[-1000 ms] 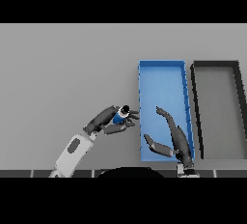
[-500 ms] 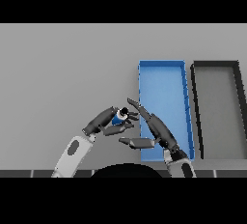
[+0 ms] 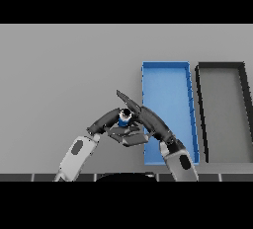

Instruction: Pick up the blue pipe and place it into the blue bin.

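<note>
Blue pipe: I see it between both hands, near the desk's front edge and just off the blue bin's left wall, outside the bin.
Left hand: fingers curled round the pipe from its left side; I read this as the grasp that carries it.
Right hand: fingers straight and relaxed, lying along the pipe's right side and reaching past it toward the far edge; touching or just beside, I can't tell which.
Progress: pipe looks picked up or at least gripped; whether it is clear of the desk I can't tell. Placing is not done, bin interior shows nothing in it.
Left to do: carry it right over the bin's left wall, then let go inside.
Pipe axis: I'm looking at an open round end with a dark bore, so my guess is the long axis runs roughly upright, open end up toward the camera.
Dark bin: right of the blue one, not involved.
</note>
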Controlling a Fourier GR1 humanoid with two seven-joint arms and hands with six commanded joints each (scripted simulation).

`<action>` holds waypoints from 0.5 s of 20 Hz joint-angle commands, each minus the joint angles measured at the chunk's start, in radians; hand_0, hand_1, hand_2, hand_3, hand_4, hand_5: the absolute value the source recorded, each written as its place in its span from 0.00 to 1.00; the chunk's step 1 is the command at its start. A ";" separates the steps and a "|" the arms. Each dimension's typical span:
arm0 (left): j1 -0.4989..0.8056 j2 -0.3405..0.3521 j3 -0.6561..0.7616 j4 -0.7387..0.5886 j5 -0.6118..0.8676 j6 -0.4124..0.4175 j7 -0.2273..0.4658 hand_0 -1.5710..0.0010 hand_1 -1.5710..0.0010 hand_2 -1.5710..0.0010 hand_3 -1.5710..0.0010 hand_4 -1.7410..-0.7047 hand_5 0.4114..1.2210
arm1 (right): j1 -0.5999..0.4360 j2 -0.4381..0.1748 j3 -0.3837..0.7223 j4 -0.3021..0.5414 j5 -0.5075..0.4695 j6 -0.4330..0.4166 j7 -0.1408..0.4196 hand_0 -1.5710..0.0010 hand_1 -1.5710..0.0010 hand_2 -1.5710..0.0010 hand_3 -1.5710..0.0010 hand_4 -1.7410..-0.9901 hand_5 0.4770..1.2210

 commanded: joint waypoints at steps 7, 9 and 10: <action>0.020 -0.021 0.018 -0.003 -0.003 -0.011 0.051 0.00 0.00 0.02 0.23 0.09 1.00 | -0.093 0.012 -0.022 0.085 -0.022 0.026 0.005 0.38 0.37 0.37 0.50 0.33 0.11; 0.013 -0.035 0.023 -0.002 -0.003 -0.013 0.042 0.00 0.00 0.01 0.19 0.06 1.00 | -0.091 0.051 -0.013 0.115 -0.034 0.008 -0.034 0.25 0.24 0.24 0.34 0.30 0.26; 0.010 -0.032 0.026 0.003 -0.009 -0.013 0.026 0.00 0.00 0.01 0.17 0.05 1.00 | -0.097 0.069 -0.015 0.114 -0.042 -0.001 -0.027 0.20 0.19 0.19 0.27 0.33 0.41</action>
